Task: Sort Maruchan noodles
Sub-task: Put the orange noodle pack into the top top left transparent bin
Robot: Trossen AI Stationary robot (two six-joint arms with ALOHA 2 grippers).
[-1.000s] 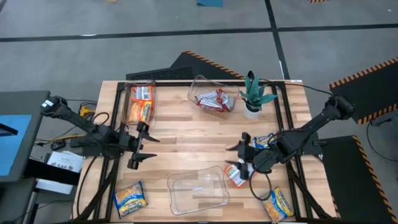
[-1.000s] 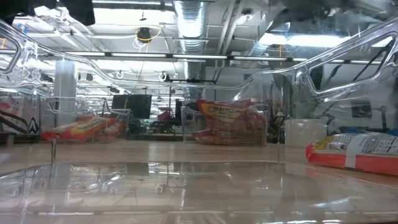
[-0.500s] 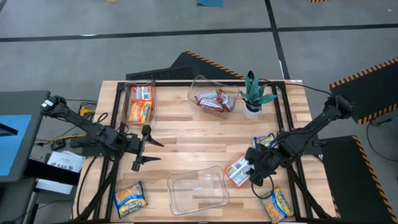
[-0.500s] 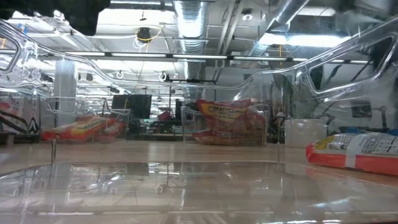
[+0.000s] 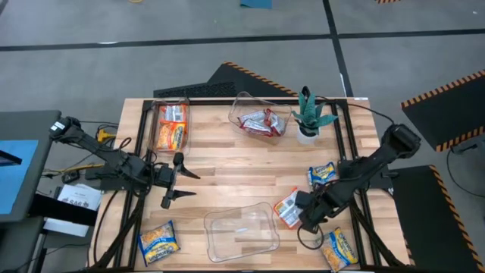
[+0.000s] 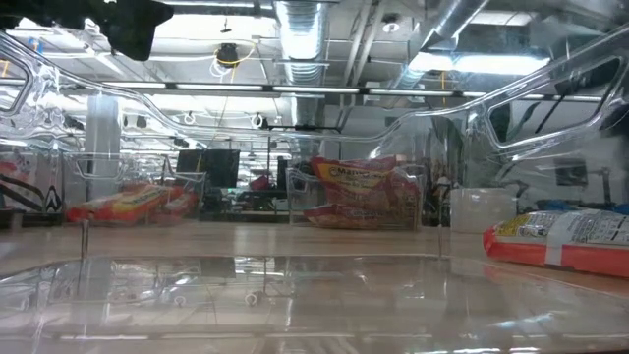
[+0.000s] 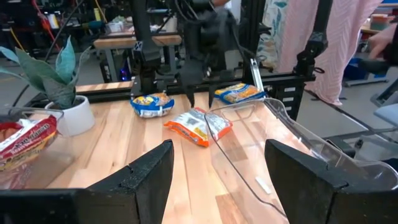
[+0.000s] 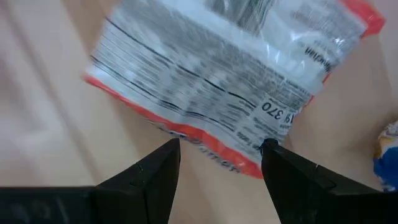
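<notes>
While the right gripper (image 5: 297, 208) hangs directly over the red-and-white packet (image 5: 286, 211), I judge the step in hand is to pick this packet from the table (image 5: 227, 174). To do it well I would come straight down with one finger on each side of the packet's edge, press it lightly to the wood, then close and lift slowly, because such a thin slippery wrapper can slide out.

On the right wrist view the two fingers (image 8: 144, 186) stand apart, spread to about half the width of the packet, and its lower edge shows between the tips; they are not closed on it, and I cannot tell if they touch it. This packet lies face down just beside the empty clear bin (image 5: 241, 232).

The left gripper (image 5: 173, 180) waits with fingers wide apart, holding nothing, over the left middle of the table.
</notes>
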